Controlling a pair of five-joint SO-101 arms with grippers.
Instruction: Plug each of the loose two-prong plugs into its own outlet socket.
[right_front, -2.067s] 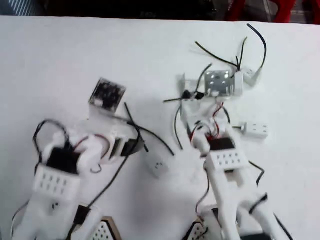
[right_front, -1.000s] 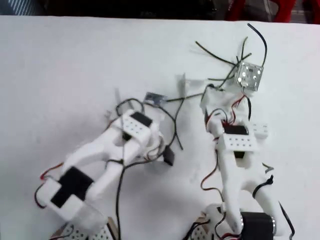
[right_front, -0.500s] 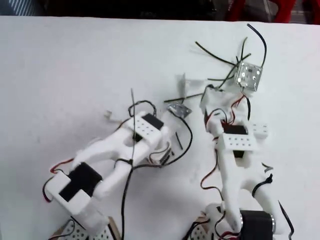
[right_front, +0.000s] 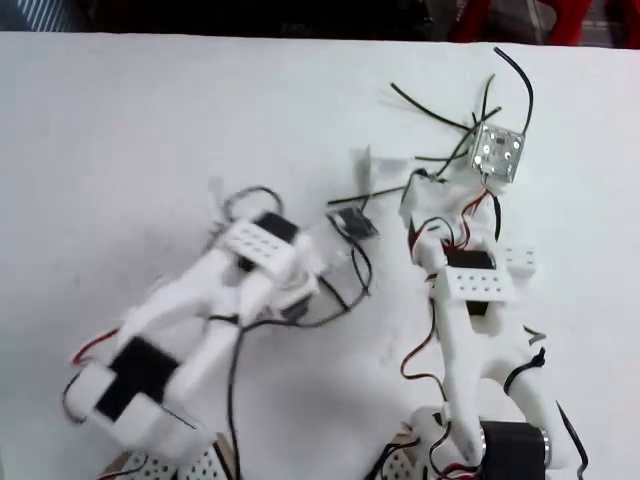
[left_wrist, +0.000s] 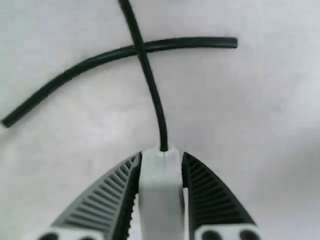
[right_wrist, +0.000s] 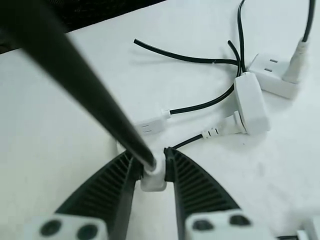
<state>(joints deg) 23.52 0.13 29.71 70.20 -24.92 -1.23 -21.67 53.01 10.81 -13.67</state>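
Note:
My left gripper (left_wrist: 161, 159) is shut on a white plug (left_wrist: 160, 185). Its black cable (left_wrist: 150, 85) runs away from the fingertips over the white table and crosses a second loose cable (left_wrist: 75, 70). The right gripper (right_wrist: 152, 167) is shut on another white plug (right_wrist: 153, 181), whose black cable (right_wrist: 75, 75) rises toward the camera. Past it lie a two-prong plug (right_wrist: 150, 125) in a white socket block (right_wrist: 250, 102) with a cable at its end, and a farther outlet socket (right_wrist: 267, 75) with a plug (right_wrist: 296, 55) in it. In the high view the left arm (right_front: 262, 250) lies near the table's middle.
The right arm (right_front: 470, 285) partly hides one more white socket (right_front: 520, 262). Several black cables (right_front: 440, 115) spread across the back right of the table. A small white upright piece (right_front: 363, 170) stands between the two arms. The back of the table's left half is bare white.
The left arm's wrist has swung a little left and back from where it was half a second ago. The right arm has stayed still over the last second.

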